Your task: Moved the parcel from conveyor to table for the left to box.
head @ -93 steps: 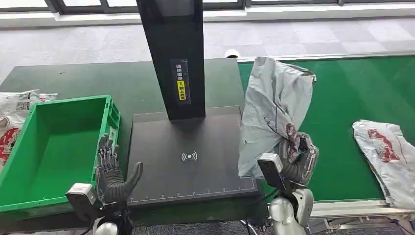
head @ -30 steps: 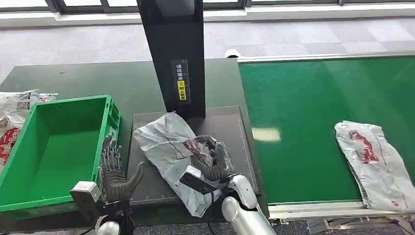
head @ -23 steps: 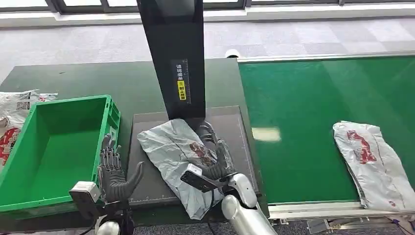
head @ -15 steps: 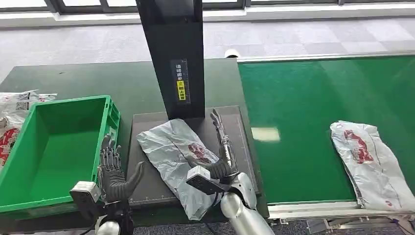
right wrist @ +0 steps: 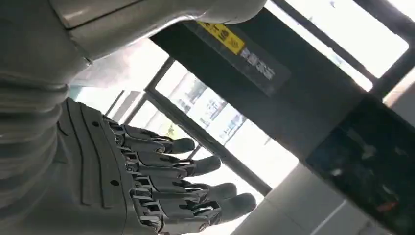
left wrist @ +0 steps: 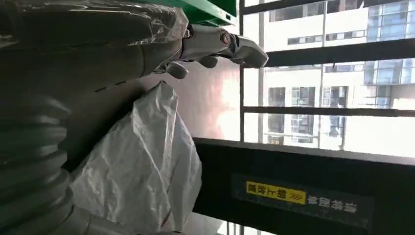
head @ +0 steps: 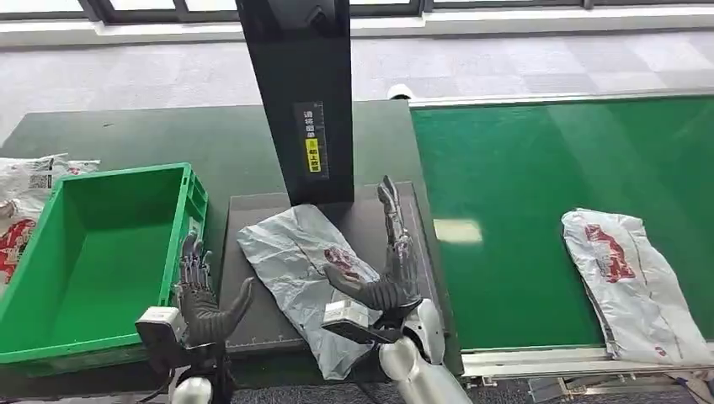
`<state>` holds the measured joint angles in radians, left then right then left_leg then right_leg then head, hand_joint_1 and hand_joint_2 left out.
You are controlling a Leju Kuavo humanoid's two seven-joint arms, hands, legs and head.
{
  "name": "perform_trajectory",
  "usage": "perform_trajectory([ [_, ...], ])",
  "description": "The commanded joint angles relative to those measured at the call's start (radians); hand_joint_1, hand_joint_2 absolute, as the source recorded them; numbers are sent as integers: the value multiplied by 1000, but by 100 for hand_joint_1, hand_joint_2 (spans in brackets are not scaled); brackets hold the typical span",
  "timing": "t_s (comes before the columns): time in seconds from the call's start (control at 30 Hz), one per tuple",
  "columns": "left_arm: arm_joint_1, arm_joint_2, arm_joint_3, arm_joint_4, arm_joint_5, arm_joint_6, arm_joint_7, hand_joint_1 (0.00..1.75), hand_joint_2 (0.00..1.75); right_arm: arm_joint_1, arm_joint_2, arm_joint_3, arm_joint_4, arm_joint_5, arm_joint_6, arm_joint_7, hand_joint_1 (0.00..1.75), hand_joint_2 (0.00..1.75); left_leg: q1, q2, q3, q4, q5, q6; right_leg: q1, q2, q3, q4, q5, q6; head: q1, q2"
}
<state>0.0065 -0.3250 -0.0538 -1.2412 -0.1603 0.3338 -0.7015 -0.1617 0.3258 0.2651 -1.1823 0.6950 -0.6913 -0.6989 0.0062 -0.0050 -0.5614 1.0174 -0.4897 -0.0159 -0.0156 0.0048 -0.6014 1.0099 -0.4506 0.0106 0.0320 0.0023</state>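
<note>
While parcel (head: 296,269) lies flat, right hand (head: 389,265) upright, fingers straight

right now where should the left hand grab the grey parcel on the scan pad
Probably the near-left part of the grey parcel, coming from the left hand side. The parcel lies flat and crumpled on the black pad, its wrinkles offering folds to pinch, and the open right hand stands along its right edge.

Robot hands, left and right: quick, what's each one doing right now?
Left robot hand: open, holding nothing, beside the green box.
Right robot hand: open, fingers straight, parcel lying released on the table.
</note>
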Motion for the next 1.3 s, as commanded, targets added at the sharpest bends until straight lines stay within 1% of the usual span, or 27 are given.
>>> perform_trajectory([
  [0.03,-145,-24,-189,254,-84,-4,3,0,175,67,-34,0,-261,-109,-7,1,0,175,0,-7,2,-3,2,1,0,-8,5,-3,-1,-1,0,0],
  [0.13,-178,-24,-274,286,-44,-2,3,0,175,47,-35,-11,-234,-122,-7,1,0,175,-1,-5,0,0,1,1,0,-6,1,0,-1,0,0,0],
  [0.2,-202,-24,-312,316,-21,1,3,0,175,34,-36,-16,-220,-136,-7,1,0,175,-1,-4,2,-1,2,1,0,-6,3,-2,0,-1,0,0],
  [0.23,-221,-24,-338,343,-8,3,3,0,175,28,-32,-23,-216,-136,-7,1,0,175,-1,-2,0,0,1,1,-1,-3,1,0,0,0,0,0],
  [0.27,-233,-24,-355,361,8,-5,3,0,175,25,-29,-30,-214,-137,-7,1,0,175,-1,-2,0,0,1,1,0,-4,1,-1,0,0,0,0],
  [0.33,-245,-24,-371,373,16,0,3,0,175,20,-29,-35,-210,-137,-7,1,0,175,-1,-4,1,-1,2,1,0,-6,2,-2,0,-1,0,0],
  [0.37,-258,-24,-383,397,13,5,3,0,175,25,-27,-40,-214,-135,-7,1,0,175,-1,-2,0,0,1,1,0,-3,0,-1,0,0,0,0],
  [0.47,-288,-24,-408,445,13,22,10,0,175,41,-28,-46,-224,-135,-7,1,0,175,-1,-2,1,0,1,1,0,-4,1,-1,1,0,0,0],
  [0.5,-308,-24,-428,480,-4,50,22,0,175,54,-26,-57,-234,-131,-7,1,0,175,0,-3,2,-1,2,1,0,-5,2,-2,1,0,0,0],
  [0.53,-312,-24,-435,488,-11,59,25,0,175,56,-26,-57,-235,-131,-7,1,0,175,-1,-2,1,0,1,1,0,-3,1,0,0,0,0,0],
  [0.57,-312,-24,-435,488,-11,59,25,0,175,56,-26,-57,-235,-131,-7,1,0,175,-1,-4,1,-1,2,1,0,-5,2,-2,0,0,0,0],
  [0.63,-312,-24,-435,488,-11,59,25,0,175,56,-26,-57,-235,-131,-7,1,0,175,-1,1,2,0,0,1,0,0,2,-1,0,0,0,0],
  [0.8,-312,-24,-435,488,-11,59,25,0,175,56,-26,-57,-235,-131,-7,1,0,175,-1,1,2,0,0,0,0,0,2,-1,1,0,0,0],
  [0.87,-334,-24,-475,536,-59,122,66,0,175,69,-21,-71,-247,-124,-7,1,0,175,-1,1,3,-1,0,1,0,0,3,-2,1,0,0,0],
  [0.93,-375,-24,-562,617,-190,248,189,0,175,92,-16,-83,-272,-112,-7,1,0,175,0,0,3,-1,1,1,0,-1,3,-2,1,0,0,0],
  [1.0,-402,-24,-622,659,-244,292,278,0,175,105,-14,-91,-290,-105,-7,1,0,175,-1,-3,3,-2,1,1,0,-4,4,-3,0,0,0,0],
  [1.07,-433,-24,-682,703,-289,308,384,0,175,117,-6,-104,-311,-95,-7,1,0,175,-1,-1,2,0,0,1,-1,-2,2,-1,0,0,0,0],
  [1.1,-441,-24,-693,720,-306,318,412,0,175,121,-5,-106,-317,-93,-7,1,0,175,-1,-2,2,-1,1,1,-1,-3,3,-1,0,0,0,0],
  [1.13,-452,-24,-712,739,-334,319,454,0,175,127,-4,-107,-324,-90,-7,1,0,175,-1,0,2,0,0,1,-1,-1,2,-1,0,0,0,0],
  [1.2,-455,-24,-716,744,-341,316,464,0,175,128,-4,-109,-326,-89,-7,1,0,175,-1,-1,4,-3,1,1,0,-2,5,-3,1,-1,0,0],
  [1.23,-455,-24,-716,744,-341,316,464,0,175,128,-4,-109,-326,-89,-7,1,0,175,-1,2,2,-1,0,0,-1,1,2,-1,0,0,0,0],
  [1.3,-455,-24,-716,744,-341,316,464,0,175,128,-4,-109,-326,-89,-7,1,0,175,0,1,5,-3,0,0,0,0,5,-3,1,-1,0,0],
])
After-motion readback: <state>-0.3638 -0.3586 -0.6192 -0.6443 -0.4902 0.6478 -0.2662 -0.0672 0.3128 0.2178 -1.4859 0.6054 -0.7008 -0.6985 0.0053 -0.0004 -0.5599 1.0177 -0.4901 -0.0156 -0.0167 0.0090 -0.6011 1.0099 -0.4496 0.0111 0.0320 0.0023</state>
